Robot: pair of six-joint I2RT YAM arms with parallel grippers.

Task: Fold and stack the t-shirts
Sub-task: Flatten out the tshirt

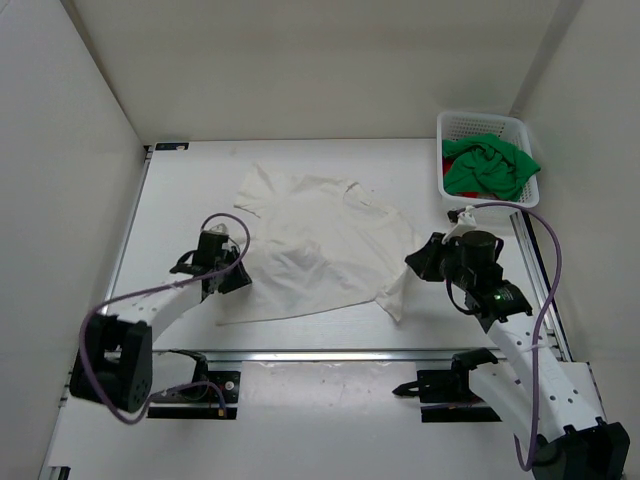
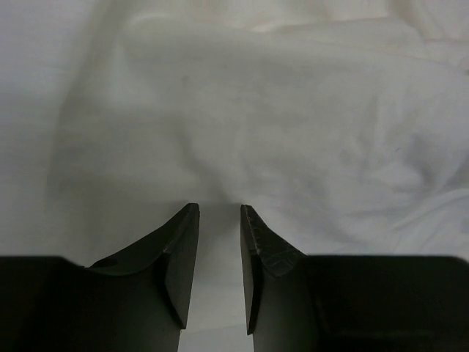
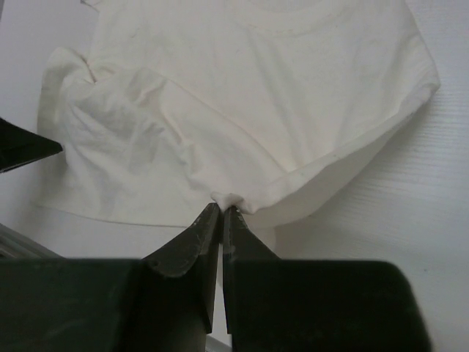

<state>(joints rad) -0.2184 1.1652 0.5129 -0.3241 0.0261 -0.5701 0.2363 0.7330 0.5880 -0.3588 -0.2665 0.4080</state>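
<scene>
A white short-sleeved cloth t-shirt (image 1: 320, 250) is spread rumpled at the middle of the white table (image 1: 200, 180), with its near hem close to the front metal rail (image 1: 330, 355). Its right edge is pinched between the closed fingers of the right gripper (image 3: 222, 210). The left gripper (image 2: 220, 209) is held narrowly parted at the left edge, with nothing gripped. A bright green cloth shirt (image 1: 490, 165) is heaped in the white plastic mesh basket (image 1: 480, 122) at the far right corner, well apart.
</scene>
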